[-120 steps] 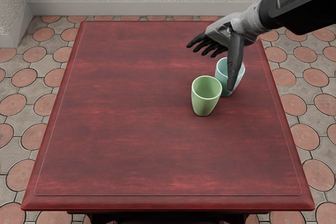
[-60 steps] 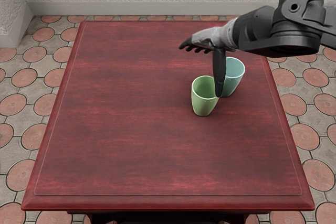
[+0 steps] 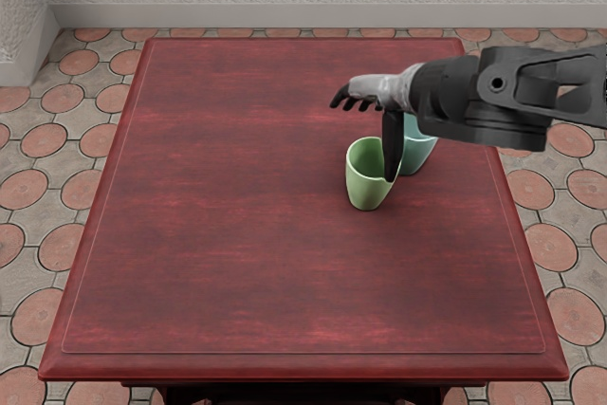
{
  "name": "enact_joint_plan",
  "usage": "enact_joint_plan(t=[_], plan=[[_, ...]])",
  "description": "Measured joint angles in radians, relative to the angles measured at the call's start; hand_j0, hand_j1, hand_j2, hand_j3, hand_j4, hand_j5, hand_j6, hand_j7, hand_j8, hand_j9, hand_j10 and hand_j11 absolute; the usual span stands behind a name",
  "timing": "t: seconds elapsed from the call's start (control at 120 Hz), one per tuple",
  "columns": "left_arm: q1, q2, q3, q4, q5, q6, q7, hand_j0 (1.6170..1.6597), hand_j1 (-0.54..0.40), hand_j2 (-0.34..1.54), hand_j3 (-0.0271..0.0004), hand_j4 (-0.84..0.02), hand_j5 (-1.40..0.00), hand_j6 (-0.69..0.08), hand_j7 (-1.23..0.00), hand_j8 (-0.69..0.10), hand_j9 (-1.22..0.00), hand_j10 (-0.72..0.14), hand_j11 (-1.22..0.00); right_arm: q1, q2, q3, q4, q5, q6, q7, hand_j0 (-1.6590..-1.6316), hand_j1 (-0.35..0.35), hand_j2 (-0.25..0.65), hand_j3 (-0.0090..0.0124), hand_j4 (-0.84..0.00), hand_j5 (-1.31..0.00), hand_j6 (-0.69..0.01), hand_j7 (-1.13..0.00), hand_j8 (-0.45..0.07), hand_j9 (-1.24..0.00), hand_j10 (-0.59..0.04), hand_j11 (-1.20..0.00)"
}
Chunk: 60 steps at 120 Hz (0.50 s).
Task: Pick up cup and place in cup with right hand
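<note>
Four fingers [image 3: 340, 96], loosely bent, and one thumb [image 3: 393, 144], pointing down, spread wide on one right hand [image 3: 379, 90], holding nothing; the thumb overlaps the green cup's [image 3: 365, 182] right rim, contact unclear. Two cups stand upright on one table [image 3: 237, 234], the blue cup [image 3: 415, 149] behind and right of the green. Since the earlier frame, the fingers have bent more and the one right arm [image 3: 460, 92] covers more blue cup.
</note>
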Motion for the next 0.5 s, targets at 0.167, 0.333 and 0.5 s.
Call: enact_joint_plan(t=[0.167, 0.333, 0.5], plan=[[0.0, 0.0, 0.0, 0.0, 0.0, 0.0, 0.0, 1.6581, 0.349, 0.0, 0.0, 0.0, 0.0, 0.0, 0.0, 0.0, 0.0, 0.0, 0.0, -0.002, 0.026, -0.046, -0.001, -0.005, -0.045, 0.0, -1.6581, -0.185, -0.027, 0.0, -0.139, -0.18, -0.14, -0.18, -0.139, -0.18, -0.138, -0.18], [0.001, 0.0, 0.0, 0.0, 0.0, 0.0, 0.0, 1.6581, 0.349, 0.0, 0.0, 0.0, 0.0, 0.0, 0.0, 0.0, 0.0, 0.0, 0.0, -0.007, 0.059, -0.076, -0.009, -0.01, -0.075, 0.0, -1.6581, -0.216, -0.021, 0.0, -0.113, -0.15, -0.114, -0.15, -0.114, -0.15, -0.113, -0.15], [0.0, 0.0, 0.0, 0.0, 0.0, 0.0, 0.0, 1.6581, 0.349, 0.0, 0.0, 0.0, 0.0, 0.0, 0.0, 0.0, 0.0, 0.0, 0.0, -0.019, 0.088, -0.09, -0.026, -0.011, -0.088, 0.0, -1.6581, -0.235, -0.018, 0.0, -0.097, -0.12, -0.098, -0.12, -0.098, -0.12, -0.097, -0.12]])
